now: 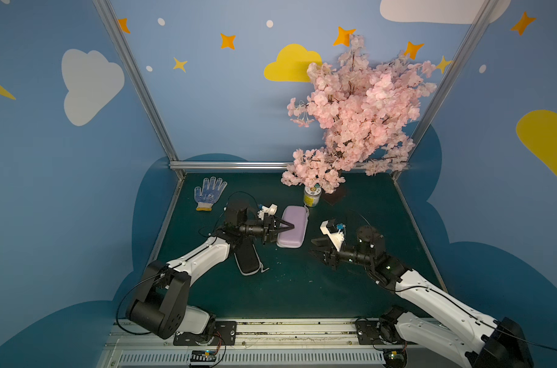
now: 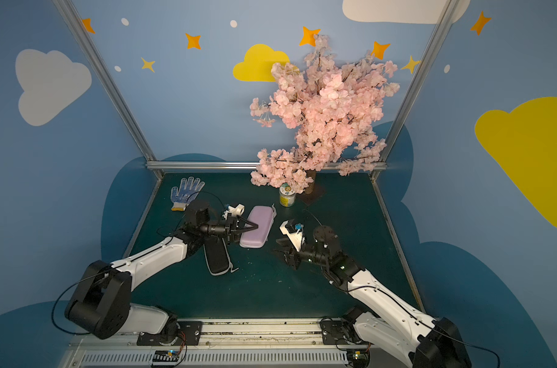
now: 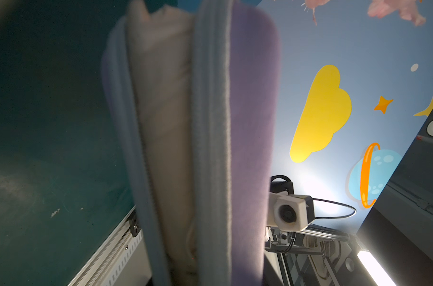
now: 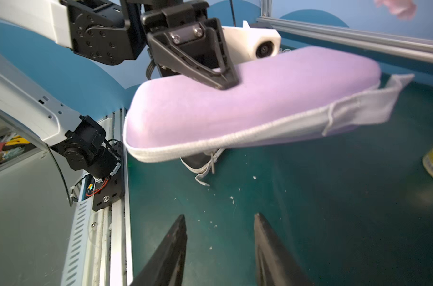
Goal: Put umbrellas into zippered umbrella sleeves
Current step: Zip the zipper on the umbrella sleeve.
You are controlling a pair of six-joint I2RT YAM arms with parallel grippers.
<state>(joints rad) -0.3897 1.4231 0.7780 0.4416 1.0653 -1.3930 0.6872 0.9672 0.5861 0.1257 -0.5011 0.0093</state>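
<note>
In both top views my left claw [image 1: 288,227] grips the smooth, rounded lavender sleeve [image 1: 297,216] mid-way across the matte dark-green worktop [image 1: 302,286]; my right claw [image 1: 316,247] gapes empty nearby; left wrist: the cream umbrella [image 3: 163,123], soft folded fabric, sits between the sleeve's fuzzy grey-lined halves; right wrist: white crumbs [image 4: 231,199] speckle the worktop; blue cloud-painted walls [image 1: 223,105] surround.

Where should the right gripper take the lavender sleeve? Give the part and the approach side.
Probably the long white-edged rim of the lavender sleeve facing the right gripper, approached from that arm's own side. The left gripper clamps the opposite side, the shell is thinnest at that rim, and loose zipper tape hangs at the far end.
</note>
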